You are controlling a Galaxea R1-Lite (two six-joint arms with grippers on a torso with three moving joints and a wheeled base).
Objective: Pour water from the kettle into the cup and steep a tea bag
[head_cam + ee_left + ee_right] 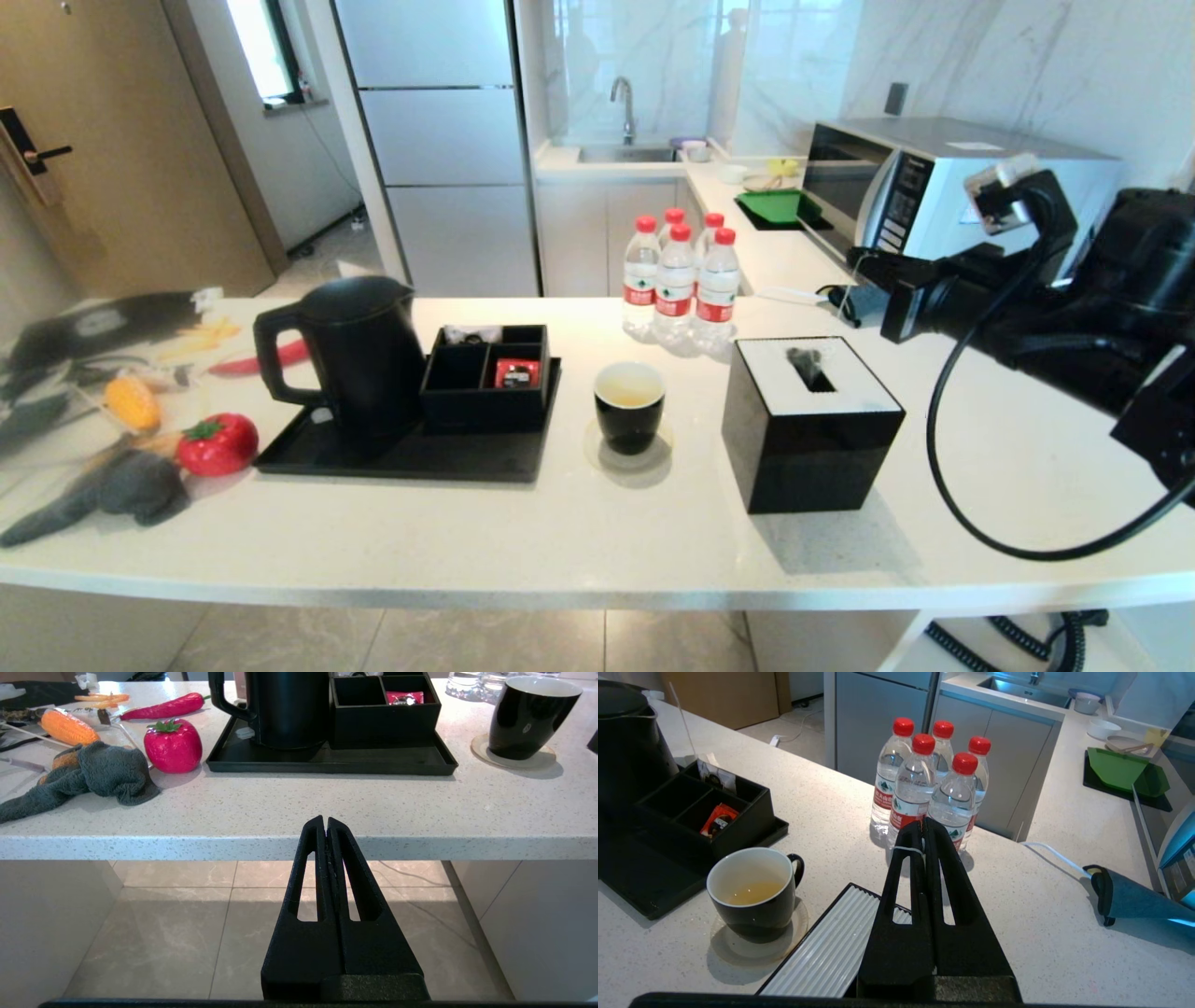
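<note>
The left gripper [325, 822] is the closest thing in the left wrist view. Its two fingers are pressed together with nothing between them. It hangs low, in front of the table [299, 812] edge, over the floor.

The right gripper [923, 826] has its fingers pressed together too. A thin white string [906, 850] lies across one finger, but I cannot tell if it is pinched. This gripper is up in the air over the tissue box [808, 420], near the bottles [677, 280]. The right arm [1074, 299] comes in from the right side in the head view.

The cup [629, 406] stands upright on a round coaster [759, 945] on the table. It is between the tray [411, 448] and the tissue box, close to both but touching neither. It is black outside and white inside, and it has a small handle. There is a little yellowish water [749, 892] at the bottom. I cannot see a tea bag in the cup.

The kettle [350, 359] stands on the left part of the black tray with its lid shut and its handle to the left. Just beside it on the tray is a black box [487, 373] with small parts. One part holds a red packet [516, 373]. Another part, at the back, holds a small clear bag [717, 778].

Left of the tray lie a red toy tomato [217, 443], a grey cloth [121, 490], a corn cob [131, 401] and a red chili [163, 707].
</note>
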